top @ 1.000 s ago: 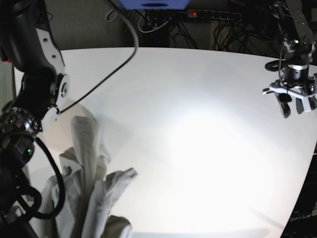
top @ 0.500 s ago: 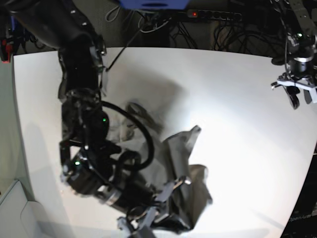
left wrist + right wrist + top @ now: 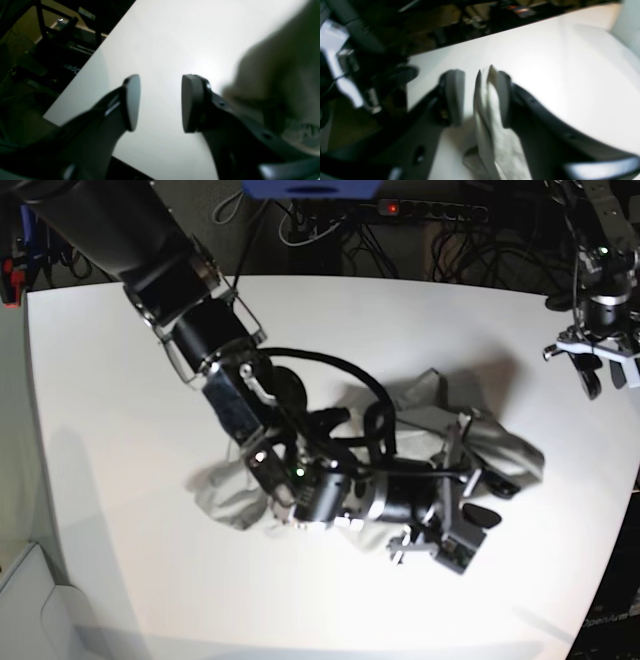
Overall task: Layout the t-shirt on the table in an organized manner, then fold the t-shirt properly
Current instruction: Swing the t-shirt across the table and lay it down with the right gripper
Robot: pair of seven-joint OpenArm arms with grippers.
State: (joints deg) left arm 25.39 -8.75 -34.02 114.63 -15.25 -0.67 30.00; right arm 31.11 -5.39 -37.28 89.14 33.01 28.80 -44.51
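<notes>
The light grey t-shirt (image 3: 508,448) lies crumpled in a heap on the white table (image 3: 400,330), spread from the middle toward the right. My right arm reaches across it, partly hiding it, with the right gripper (image 3: 485,502) at the heap's right end. In the right wrist view the right gripper (image 3: 478,96) has its jaws apart. A fold of the t-shirt (image 3: 486,117) stands between them, resting against one finger, with a gap to the other. My left gripper (image 3: 600,368) hangs open and empty over the far right edge. The left gripper (image 3: 160,100) sees blurred cloth (image 3: 277,62) to its right.
A power strip and tangled cables (image 3: 430,210) sit behind the table's far edge. A pale bin corner (image 3: 20,600) shows at the lower left. Dark frame parts (image 3: 62,57) lie beyond the table's edge in the left wrist view.
My right arm has swung from the near left across to the middle right, dragging the t-shirt with it. Its jaws have come apart. The left gripper has barely moved.
</notes>
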